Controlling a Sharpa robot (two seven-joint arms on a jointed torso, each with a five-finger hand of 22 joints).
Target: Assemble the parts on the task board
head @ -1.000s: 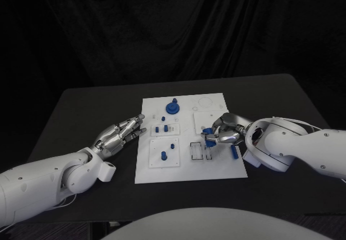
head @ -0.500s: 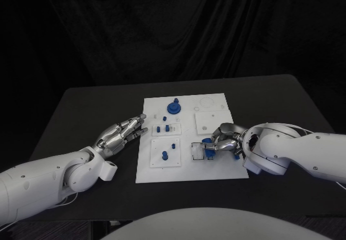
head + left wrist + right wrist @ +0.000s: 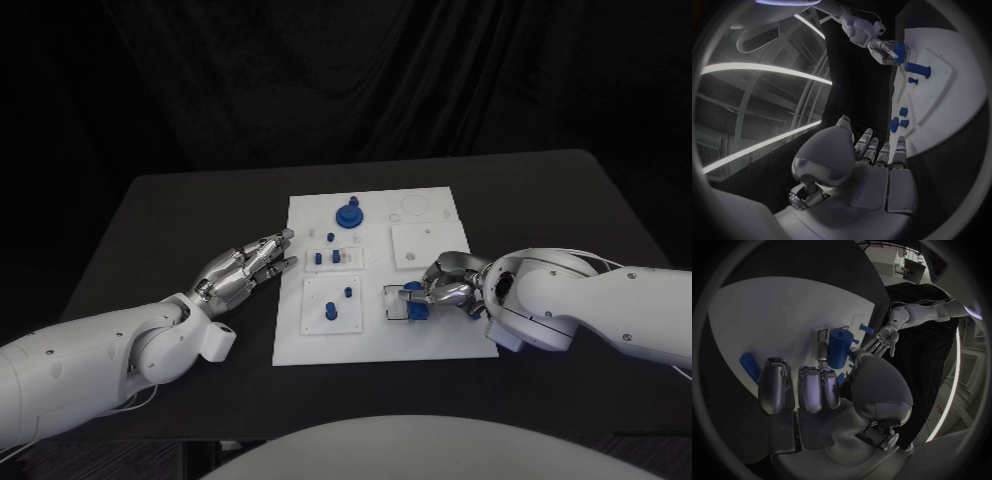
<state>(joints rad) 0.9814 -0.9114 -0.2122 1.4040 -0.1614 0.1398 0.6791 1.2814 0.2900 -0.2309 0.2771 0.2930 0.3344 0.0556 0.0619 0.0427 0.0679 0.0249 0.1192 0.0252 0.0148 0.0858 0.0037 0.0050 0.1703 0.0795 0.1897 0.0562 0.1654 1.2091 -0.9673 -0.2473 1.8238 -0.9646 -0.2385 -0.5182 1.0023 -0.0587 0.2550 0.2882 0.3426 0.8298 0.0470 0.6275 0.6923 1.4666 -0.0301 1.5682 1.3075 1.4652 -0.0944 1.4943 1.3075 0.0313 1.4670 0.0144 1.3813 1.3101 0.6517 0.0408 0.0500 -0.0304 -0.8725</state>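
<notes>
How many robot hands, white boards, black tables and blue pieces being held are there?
Robot hands: 2, left robot hand and right robot hand
White task board: 1
Black table: 1
Held blue part: 1
Total: 5

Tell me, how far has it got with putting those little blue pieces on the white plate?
Partway, it seems. A large blue part already stands at the far end of the task board, with smaller blue pieces seated mid-board. The right hand holds a blue cylinder over the black-outlined slots. A blue piece lies loose beside it. The left hand rests empty on the table.
</notes>
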